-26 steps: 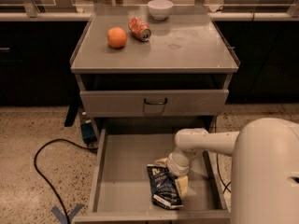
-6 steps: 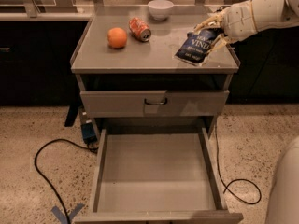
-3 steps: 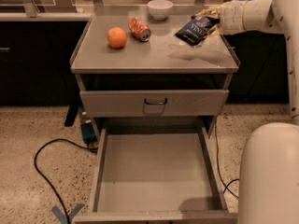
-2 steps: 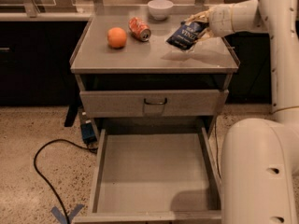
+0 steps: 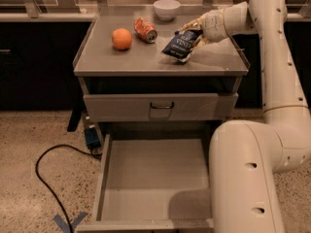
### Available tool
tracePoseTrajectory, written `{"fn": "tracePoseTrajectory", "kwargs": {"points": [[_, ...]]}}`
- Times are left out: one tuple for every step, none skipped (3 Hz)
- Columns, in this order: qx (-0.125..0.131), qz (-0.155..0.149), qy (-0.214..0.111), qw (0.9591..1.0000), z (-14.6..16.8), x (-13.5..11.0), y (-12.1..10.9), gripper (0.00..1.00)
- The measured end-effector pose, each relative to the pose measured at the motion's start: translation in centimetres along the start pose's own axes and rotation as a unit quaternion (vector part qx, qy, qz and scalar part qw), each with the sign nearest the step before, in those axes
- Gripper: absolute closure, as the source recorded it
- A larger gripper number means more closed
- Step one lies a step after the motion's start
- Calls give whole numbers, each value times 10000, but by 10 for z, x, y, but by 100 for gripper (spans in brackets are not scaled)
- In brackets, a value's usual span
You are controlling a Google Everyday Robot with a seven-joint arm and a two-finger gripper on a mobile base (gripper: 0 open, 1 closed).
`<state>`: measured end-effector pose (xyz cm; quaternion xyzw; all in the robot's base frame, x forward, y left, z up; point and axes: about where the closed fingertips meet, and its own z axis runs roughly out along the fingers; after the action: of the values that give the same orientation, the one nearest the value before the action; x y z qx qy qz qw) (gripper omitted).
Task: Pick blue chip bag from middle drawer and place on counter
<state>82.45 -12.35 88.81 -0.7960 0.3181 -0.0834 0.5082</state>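
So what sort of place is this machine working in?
Probably a lab or test workshop, not a home: a grey metal drawer cabinet, a long bench behind it, and a blue tape mark on the speckled floor. The claw holds a blue chip bag over the counter.

The gripper (image 5: 193, 29), smooth pale plastic, at the counter's (image 5: 146, 59) two o'clock, pinches the crinkled foil bag (image 5: 179, 45). Counter and drawer (image 5: 155, 174) are matt grey metal; the can (image 5: 145, 29) shines; the bowl (image 5: 166, 8) looks glazed.
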Motion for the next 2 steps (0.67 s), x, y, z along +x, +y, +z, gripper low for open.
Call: {"fn": "tracePoseTrajectory", "kwargs": {"points": [[-12,-5,-6,10000,1,0,0,81],[-12,-5,-6,10000,1,0,0,59]]}}
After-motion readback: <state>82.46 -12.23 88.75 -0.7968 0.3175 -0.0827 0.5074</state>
